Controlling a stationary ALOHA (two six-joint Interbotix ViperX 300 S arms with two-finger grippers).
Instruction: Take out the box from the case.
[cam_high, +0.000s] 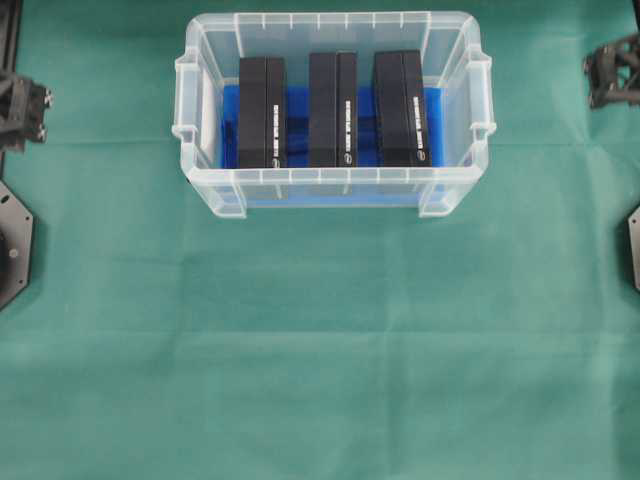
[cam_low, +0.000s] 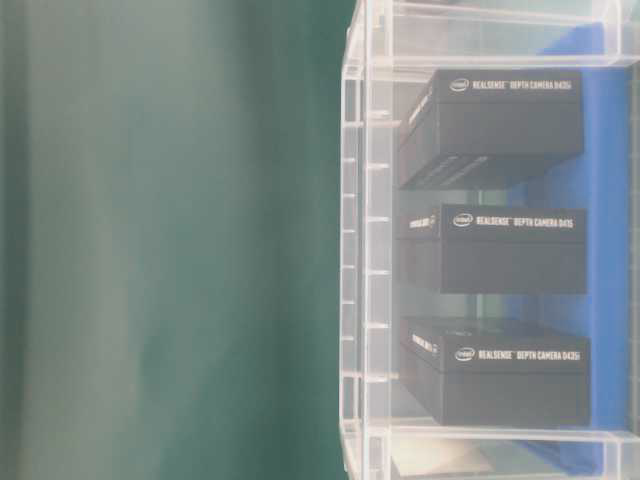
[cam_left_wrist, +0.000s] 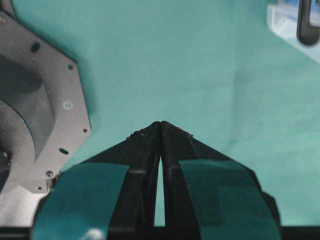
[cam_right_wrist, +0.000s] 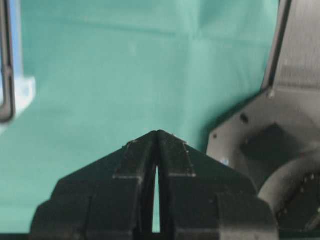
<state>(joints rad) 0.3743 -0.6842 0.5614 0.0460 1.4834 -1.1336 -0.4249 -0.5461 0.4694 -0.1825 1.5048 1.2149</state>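
Centrally at the top of the overhead view, the case (cam_high: 334, 112), a clear plastic bin, holds three black boxes: left box (cam_high: 262, 98), middle box (cam_high: 332, 95) and right box (cam_high: 401, 94), side by side on a blue cloth (cam_high: 232, 125). Green fabric (cam_high: 320, 340) covers the bench. Left gripper (cam_left_wrist: 160, 125) and right gripper (cam_right_wrist: 157, 134), each pressed together and empty, hover above the fabric, well apart from the case.

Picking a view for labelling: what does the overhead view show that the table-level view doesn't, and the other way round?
Only overhead: the whole case and both arms at the cloth's side edges. Only table-level: readable RealSense depth camera lettering on the boxes. Both: three black boxes side by side on the blue lining.
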